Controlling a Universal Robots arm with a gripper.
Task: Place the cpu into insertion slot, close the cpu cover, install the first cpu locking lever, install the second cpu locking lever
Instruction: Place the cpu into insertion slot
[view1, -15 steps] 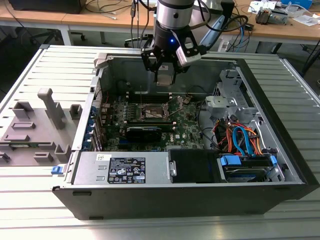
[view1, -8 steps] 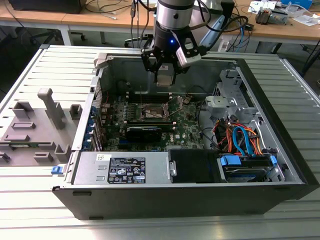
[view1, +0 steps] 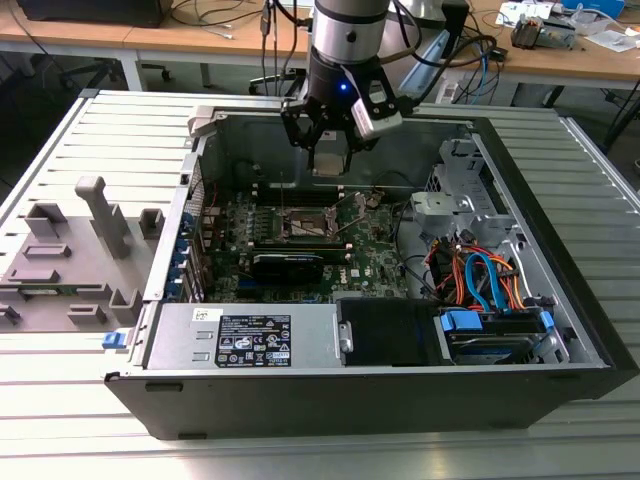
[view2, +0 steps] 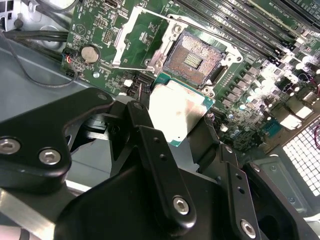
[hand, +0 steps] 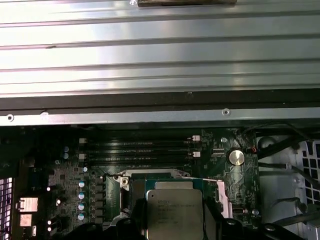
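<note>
Since the cpu (view2: 177, 112) is not yet seated, I judge the task to be in its first step; nothing of the four parts is finished as far as I can see. In the second wrist view the insertion slot (view2: 195, 60) lies bare, its dark contact field uncovered inside the silver rim; the cpu cover (view2: 159, 50) is swung open and lies off to one side of the slot, hinged away from it, so closing it is not done. One thin wire lever (view2: 152, 13) stands unlatched near the cover; I judge that both locking levers are left to install, though I cannot follow the second one clearly.

My gripper (view2: 177, 131) is closed on the cpu; the black fingers (view2: 150, 145) clamp it by opposite edges, narrow enough only for the chip, with its silvery top facing the wrist cameras. In the first wrist view the cpu (hand: 175, 217) hangs over the slot's rim on the green motherboard (hand: 225, 172), covering part of it; it sits between my fingers and apart from the slot, not touching it as far as I can tell. In the exterior view my gripper (view1: 330, 165) hovers inside the open computer case (view1: 560, 300), above the slot (view1: 303, 222) and toward the case's back wall.
</note>
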